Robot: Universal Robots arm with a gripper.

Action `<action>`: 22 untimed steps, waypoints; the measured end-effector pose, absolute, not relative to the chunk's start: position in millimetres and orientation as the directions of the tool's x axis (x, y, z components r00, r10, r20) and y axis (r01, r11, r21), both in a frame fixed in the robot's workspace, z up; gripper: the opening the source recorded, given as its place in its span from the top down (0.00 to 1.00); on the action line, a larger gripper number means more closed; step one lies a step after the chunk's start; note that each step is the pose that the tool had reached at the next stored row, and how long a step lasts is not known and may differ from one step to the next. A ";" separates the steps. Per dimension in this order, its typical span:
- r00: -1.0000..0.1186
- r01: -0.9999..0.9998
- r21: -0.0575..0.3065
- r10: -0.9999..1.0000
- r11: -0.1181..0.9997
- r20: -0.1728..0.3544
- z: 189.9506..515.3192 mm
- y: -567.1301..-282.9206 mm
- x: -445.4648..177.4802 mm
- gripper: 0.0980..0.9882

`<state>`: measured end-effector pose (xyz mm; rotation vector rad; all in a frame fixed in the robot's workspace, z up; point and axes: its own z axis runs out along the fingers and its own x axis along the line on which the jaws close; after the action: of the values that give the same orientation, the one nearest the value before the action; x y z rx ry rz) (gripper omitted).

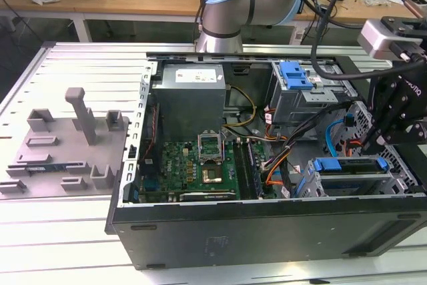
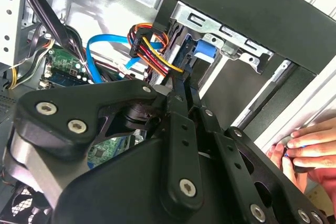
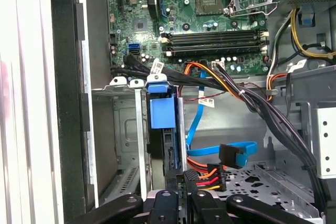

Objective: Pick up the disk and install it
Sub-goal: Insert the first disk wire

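The disk [image 1: 347, 165], a silver drive in a bright blue carrier, sits in the drive bay at the case's front corner, on the exterior view's right. Both wrist views show it edge-on, with the blue carrier tab [image 3: 161, 111] [image 2: 205, 51] at its far end between the bay's metal rails. My gripper [image 1: 375, 138] reaches down into the case over the disk's near end. Its black fingers [image 3: 169, 200] stand close together on the disk's thin edge, so the gripper [image 3: 182, 184] [image 2: 186, 90] looks shut on it.
A red, yellow and orange power cable bundle [image 3: 207, 179] and a thin blue cable [image 3: 197, 119] lie right beside the bay. The motherboard [image 1: 200, 165] covers part of the case floor. Another blue bracket [image 1: 297, 75] sits in the upper bay. A person's hand [image 2: 307, 150] rests outside the case wall.
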<state>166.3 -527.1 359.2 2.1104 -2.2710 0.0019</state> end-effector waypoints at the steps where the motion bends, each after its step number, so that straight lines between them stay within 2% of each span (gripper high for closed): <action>1: -0.073 -0.997 0.027 -0.997 0.074 0.031 359.1 -527.3 166.4 0.93; 22: -0.075 -0.997 0.028 -0.997 0.075 0.031 351.5 -529.2 167.0 0.93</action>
<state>167.0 -529.2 351.5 2.1080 -2.2726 0.0015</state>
